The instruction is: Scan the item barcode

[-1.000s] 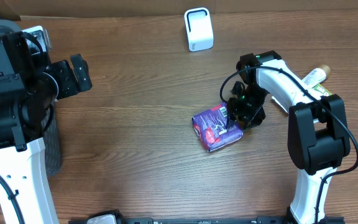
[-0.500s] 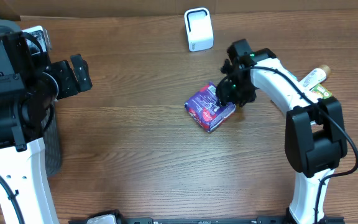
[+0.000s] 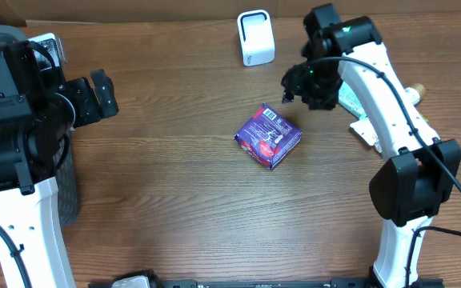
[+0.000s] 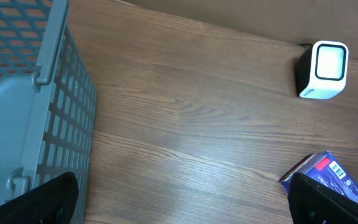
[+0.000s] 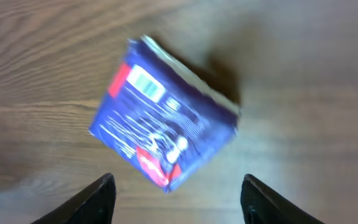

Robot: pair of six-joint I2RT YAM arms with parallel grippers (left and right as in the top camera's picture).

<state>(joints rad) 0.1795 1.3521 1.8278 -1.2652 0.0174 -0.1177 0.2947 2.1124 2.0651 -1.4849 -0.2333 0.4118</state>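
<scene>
Overhead: purple package [image 3: 268, 136] on table [image 3: 174, 168], bare wood round all edges; right gripper [image 3: 293, 86] spread, empty; left gripper [image 4: 182, 193] wide, empty.

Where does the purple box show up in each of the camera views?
Overhead: the purple box lies near the middle of the picture, slightly right of centre.
Left wrist: the box is in the bottom right corner, partly cut off.
Right wrist: the box fills the middle of the picture.
Landmark: the white scanner stands beyond the box in the overhead and left wrist views; the right wrist view lacks it.
</scene>
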